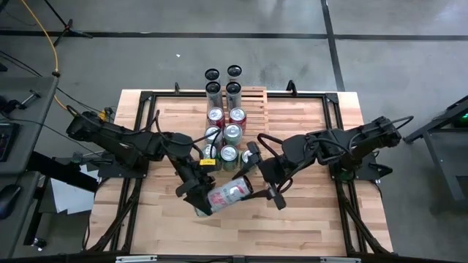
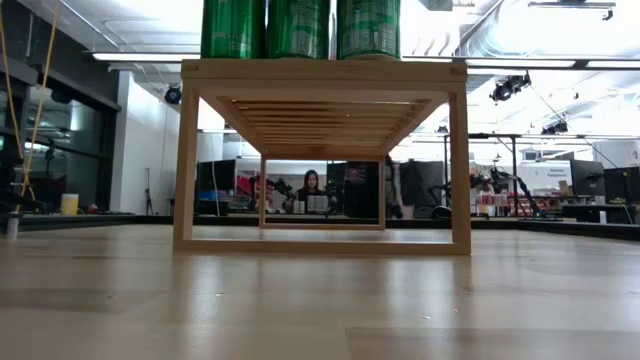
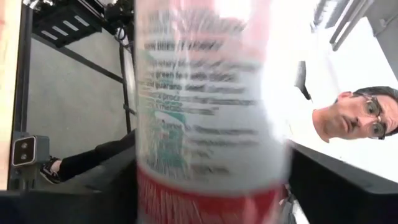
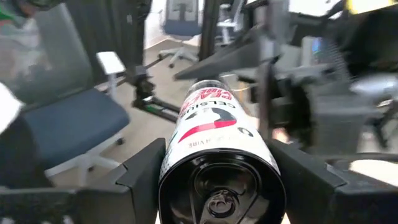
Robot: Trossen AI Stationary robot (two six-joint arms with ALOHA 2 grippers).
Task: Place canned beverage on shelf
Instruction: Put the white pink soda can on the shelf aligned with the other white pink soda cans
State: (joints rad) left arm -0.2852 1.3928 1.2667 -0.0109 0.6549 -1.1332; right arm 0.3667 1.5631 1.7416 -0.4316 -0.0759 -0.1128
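White can [image 1: 229, 193] between both claws

An open robotics lab: office chairs [image 4: 74, 124], ceiling ducts [image 2: 520, 40], more robot arms [image 2: 500, 180] behind.

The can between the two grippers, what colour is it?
White with red markings, best seen in the right wrist view.

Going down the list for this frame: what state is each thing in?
can: on its side, held up between both grippers, not yet on the shelf
right gripper: shut on the can's end
left gripper: at the can's other end
shelf: standing at the table's far edge, partly filled
shelf cans: upright, in rows
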